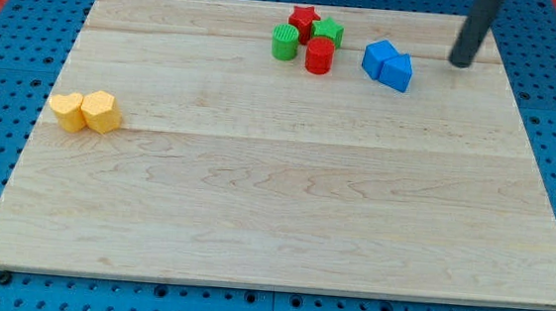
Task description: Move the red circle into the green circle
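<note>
The red circle is a short red cylinder near the view's top, right of centre. The green circle is a short green cylinder just to its upper left, a small gap between them. A red star and a second green block sit right behind them. My tip is the lower end of the dark rod at the view's top right. It stands on the board to the right of the blue blocks, well to the right of the red circle, touching no block.
Two blue blocks lie together between my tip and the red circle. Two yellow blocks lie together at the view's left. The wooden board rests on a blue perforated surface.
</note>
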Robot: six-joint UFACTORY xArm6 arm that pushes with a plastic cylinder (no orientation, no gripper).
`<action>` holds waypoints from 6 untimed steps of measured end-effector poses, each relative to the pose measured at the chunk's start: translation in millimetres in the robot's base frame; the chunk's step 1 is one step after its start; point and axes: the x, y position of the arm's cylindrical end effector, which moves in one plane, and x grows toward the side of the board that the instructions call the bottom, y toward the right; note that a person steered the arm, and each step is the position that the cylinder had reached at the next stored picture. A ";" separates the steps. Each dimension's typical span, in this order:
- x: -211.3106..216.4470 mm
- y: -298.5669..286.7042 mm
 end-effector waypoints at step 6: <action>19.8 -149.0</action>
